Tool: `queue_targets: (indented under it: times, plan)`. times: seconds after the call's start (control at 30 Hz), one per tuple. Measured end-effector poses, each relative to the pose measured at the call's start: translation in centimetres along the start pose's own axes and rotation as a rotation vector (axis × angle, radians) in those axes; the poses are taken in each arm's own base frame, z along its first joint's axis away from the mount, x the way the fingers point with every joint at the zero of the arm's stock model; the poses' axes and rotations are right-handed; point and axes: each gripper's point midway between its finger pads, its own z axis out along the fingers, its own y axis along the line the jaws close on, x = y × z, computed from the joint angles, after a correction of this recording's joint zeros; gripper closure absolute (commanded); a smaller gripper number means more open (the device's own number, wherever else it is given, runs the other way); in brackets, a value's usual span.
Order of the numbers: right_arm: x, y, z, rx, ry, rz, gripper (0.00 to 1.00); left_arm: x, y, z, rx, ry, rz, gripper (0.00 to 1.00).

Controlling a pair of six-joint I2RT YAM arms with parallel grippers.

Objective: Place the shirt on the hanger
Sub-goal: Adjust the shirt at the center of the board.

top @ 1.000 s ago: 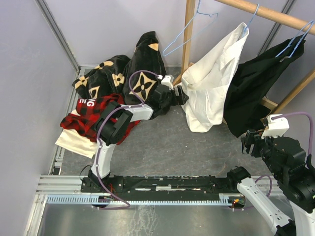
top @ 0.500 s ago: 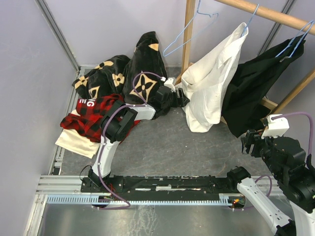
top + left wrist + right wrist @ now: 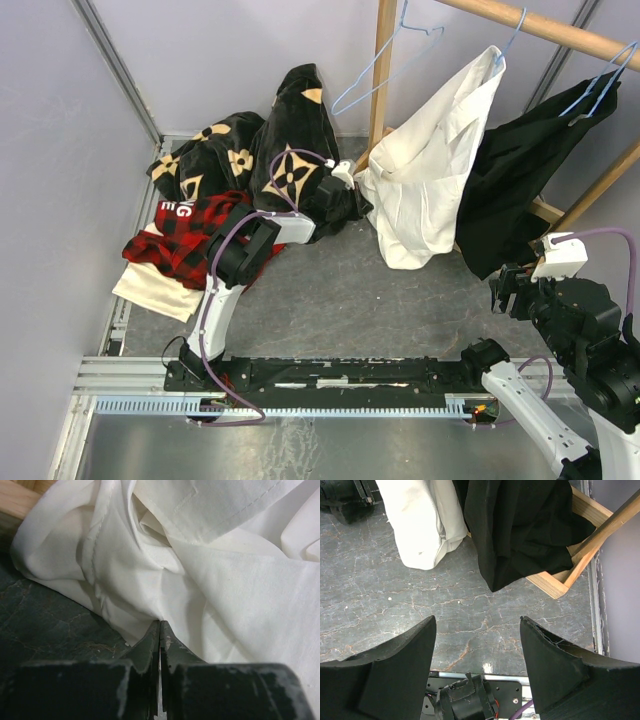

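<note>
The white shirt (image 3: 435, 170) hangs off the wooden rod, its top caught on a light-blue hanger whose hook (image 3: 512, 28) shows above it. The cloth droops to the floor in folds. My left gripper (image 3: 362, 197) is at the shirt's lower left edge. In the left wrist view its jaws (image 3: 160, 625) are pressed together, pinching a fold of the shirt (image 3: 210, 570) at their tips. My right gripper (image 3: 507, 290) hovers high at the right, open and empty (image 3: 477, 620). It faces the floor below the shirt's hem (image 3: 420, 525).
An empty blue hanger (image 3: 385, 65) hangs by the wooden post (image 3: 383, 90). A black garment (image 3: 525, 170) hangs on a third hanger beside the shirt. A black flowered garment (image 3: 290, 130) and a plaid shirt (image 3: 180, 240) are piled at the left. The wooden rack foot (image 3: 580, 565) lies right.
My left gripper went from wide open to shut on the shirt's lower left edge, and the arm sank slightly. The right arm has not moved.
</note>
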Motion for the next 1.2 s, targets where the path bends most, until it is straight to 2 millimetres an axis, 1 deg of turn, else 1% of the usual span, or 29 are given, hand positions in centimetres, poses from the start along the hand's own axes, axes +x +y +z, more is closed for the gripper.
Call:
queue_targets:
  times: [0.23, 0.3, 0.4, 0.5, 0.57, 0.7, 0.77, 0.8, 0.9, 1.03, 1.07, 1.1, 1.2]
  plan:
    - [0.0, 0.0, 0.0, 0.000, 0.000, 0.000, 0.25, -0.1, -0.3, -0.1, 0.003, 0.001, 0.001, 0.97]
    - [0.0, 0.0, 0.0, 0.000, 0.000, 0.000, 0.25, -0.3, -0.7, -0.3, 0.006, 0.003, 0.002, 0.97]
    - [0.0, 0.0, 0.0, 0.000, 0.000, 0.000, 0.25, -1.3, -1.8, -0.4, 0.017, -0.002, 0.007, 0.97]
    - [0.0, 0.0, 0.0, -0.001, 0.000, 0.000, 0.25, -3.5, -3.7, 0.0, 0.046, -0.034, 0.016, 0.97]
    - [0.0, 0.0, 0.0, -0.001, 0.000, 0.000, 0.25, -5.6, -5.3, 0.3, 0.073, -0.064, 0.024, 0.97]
    - [0.0, 0.0, 0.0, -0.001, 0.000, 0.000, 0.25, -10.3, -9.3, 1.0, 0.160, -0.142, 0.056, 0.97]
    - [0.0, 0.0, 0.0, -0.001, 0.000, 0.000, 0.25, -11.5, -10.6, 1.5, 0.194, -0.164, 0.067, 0.97]
    - [0.0, 0.0, 0.0, -0.001, 0.000, 0.000, 0.25, -11.8, -11.0, 1.8, 0.206, -0.170, 0.073, 0.97]
    - [0.0, 0.0, 0.0, -0.001, 0.000, 0.000, 0.25, -11.4, -11.8, 3.2, 0.230, -0.158, 0.082, 0.97]
    - [0.0, 0.0, 0.0, 0.000, 0.000, 0.000, 0.25, -9.4, -12.7, 5.7, 0.267, -0.104, 0.088, 0.97]
    - [0.0, 0.0, 0.0, 0.000, 0.000, 0.000, 0.25, -8.6, -12.8, 6.1, 0.276, -0.088, 0.089, 0.95]
    - [0.0, 0.0, 0.0, 0.000, 0.000, 0.000, 0.25, -7.9, -12.9, 6.4, 0.280, -0.070, 0.089, 0.90]
    - [0.0, 0.0, 0.0, 0.000, 0.000, 0.000, 0.25, -5.8, -12.6, 6.5, 0.267, -0.017, 0.086, 0.78]
